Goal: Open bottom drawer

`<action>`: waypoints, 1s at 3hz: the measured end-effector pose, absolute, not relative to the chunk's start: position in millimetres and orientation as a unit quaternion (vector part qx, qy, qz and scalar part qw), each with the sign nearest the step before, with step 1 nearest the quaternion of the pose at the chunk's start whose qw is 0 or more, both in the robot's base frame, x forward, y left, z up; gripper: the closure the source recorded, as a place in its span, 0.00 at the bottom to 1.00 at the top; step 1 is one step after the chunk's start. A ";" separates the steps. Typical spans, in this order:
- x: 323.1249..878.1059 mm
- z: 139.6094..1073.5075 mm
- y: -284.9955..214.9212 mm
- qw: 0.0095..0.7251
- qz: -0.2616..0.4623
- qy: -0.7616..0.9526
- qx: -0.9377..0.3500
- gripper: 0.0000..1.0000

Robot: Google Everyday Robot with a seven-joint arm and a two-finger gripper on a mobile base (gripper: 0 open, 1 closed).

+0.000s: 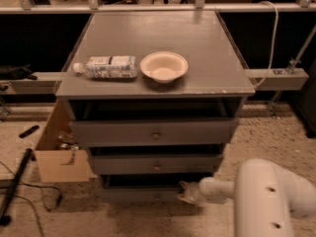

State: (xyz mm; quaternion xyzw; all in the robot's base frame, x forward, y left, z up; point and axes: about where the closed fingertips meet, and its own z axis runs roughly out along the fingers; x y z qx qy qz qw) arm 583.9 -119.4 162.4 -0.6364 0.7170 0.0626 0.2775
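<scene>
A grey cabinet (207,63) holds three drawers. The bottom drawer (138,193) is the lowest, narrowest front, pulled out a little so that a dark gap shows above it. Its knob is left of my gripper (186,193), which sits at the right part of that drawer front at the end of my white arm (261,196). The middle drawer (156,164) and the top drawer (154,131) each show a small round knob.
On the cabinet top lie a plastic bottle (107,66) on its side and a cream bowl (164,66). An open cardboard box (58,157) stands left of the cabinet, with dark cables (19,177) on the speckled floor. A white rail (276,78) runs behind.
</scene>
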 end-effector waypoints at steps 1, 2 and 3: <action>583.8 165.6 -119.4 0.278 0.063 0.717 -0.636 1.00; 564.3 163.9 -126.4 0.274 0.068 0.720 -0.635 1.00; 565.2 166.0 -126.3 0.274 0.068 0.720 -0.635 0.82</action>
